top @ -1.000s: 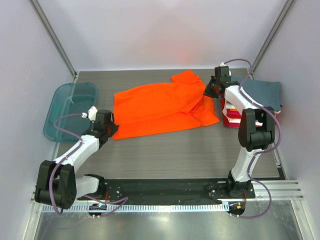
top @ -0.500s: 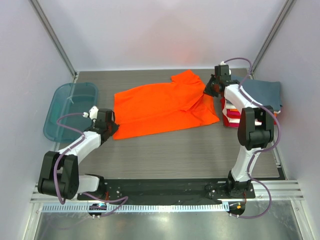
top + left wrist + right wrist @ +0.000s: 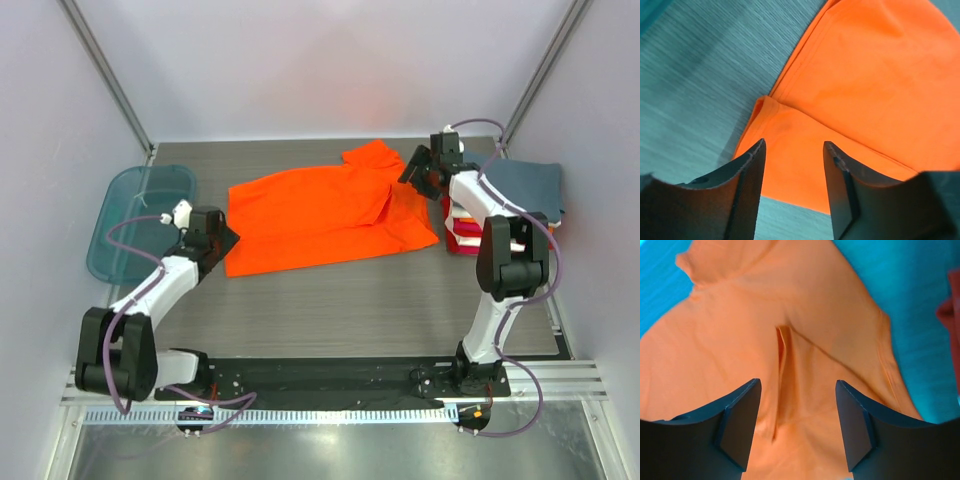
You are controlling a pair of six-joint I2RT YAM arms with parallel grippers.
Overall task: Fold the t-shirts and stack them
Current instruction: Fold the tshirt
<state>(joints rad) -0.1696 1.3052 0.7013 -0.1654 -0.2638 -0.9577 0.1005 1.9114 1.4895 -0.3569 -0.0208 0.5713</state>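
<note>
- Both grippers have just let go: left gripper (image 3: 794, 150) at the orange t-shirt's (image 3: 320, 215) 8 o'clock corner, right gripper (image 3: 797, 390) at 2 o'clock, jaws parted, empty.
- The shirt lies spread mid-table, probably ready for its next fold.

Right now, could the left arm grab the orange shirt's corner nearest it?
Probably yes. The left gripper hangs open just over that corner of the orange shirt, and nothing lies between its fingers and the cloth.
</note>
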